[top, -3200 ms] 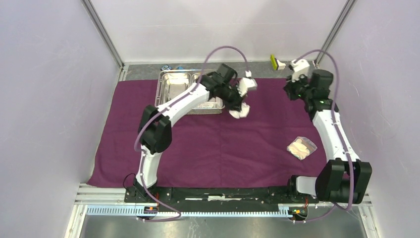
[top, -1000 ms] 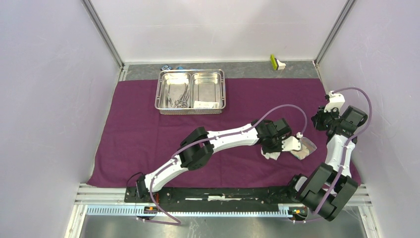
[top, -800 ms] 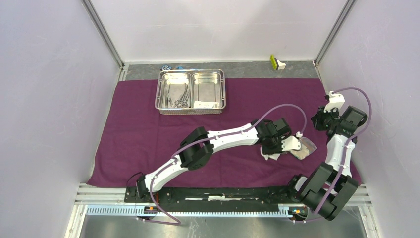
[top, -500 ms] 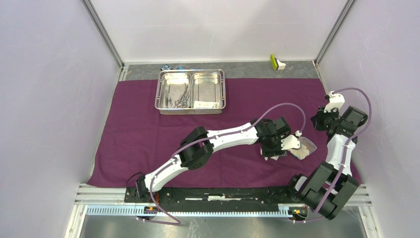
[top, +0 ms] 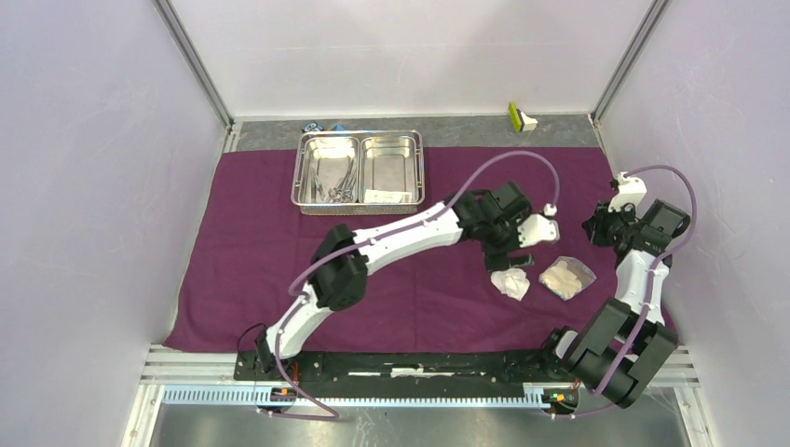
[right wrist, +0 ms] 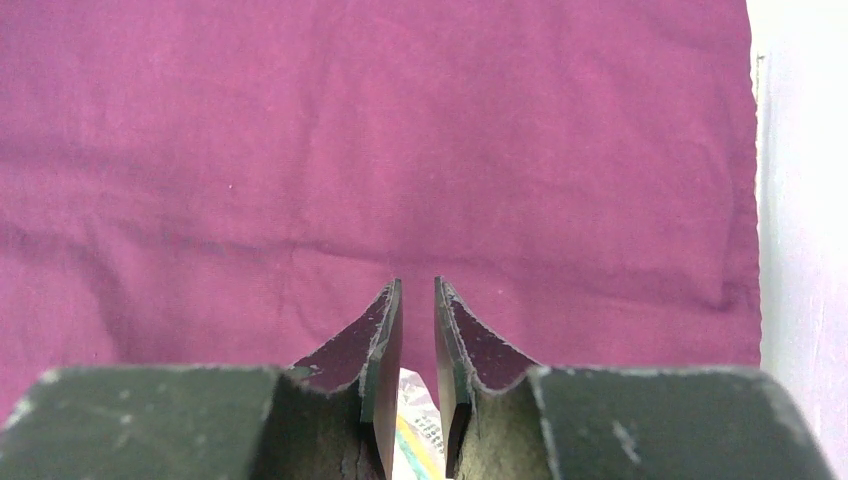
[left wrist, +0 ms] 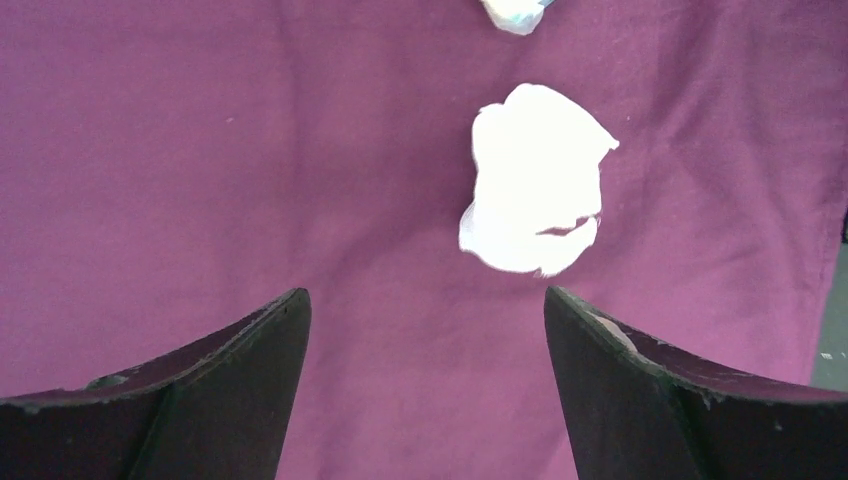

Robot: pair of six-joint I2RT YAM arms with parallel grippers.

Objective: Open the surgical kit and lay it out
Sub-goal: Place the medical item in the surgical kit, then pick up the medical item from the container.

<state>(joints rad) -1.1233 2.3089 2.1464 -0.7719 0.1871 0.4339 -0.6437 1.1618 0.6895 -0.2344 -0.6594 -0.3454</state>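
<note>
Left gripper (left wrist: 425, 300): apart, clear of gauze wad (left wrist: 535, 180).
Right gripper (right wrist: 418, 285): narrow slit; we cannot tell any hold.

So the table (top: 466, 130) is mostly covered by a big purple cloth (top: 410, 279) spread pretty flat, with a few soft wrinkles and a slanted left edge. Only a grey strip of bare tabletop shows along the far side. On that strip there's a little yellow-and-white block (top: 520, 117) toward the right, plus a small blue block (top: 337, 126) and a black-and-blue thing (top: 311, 126) side by side toward the left.
</note>
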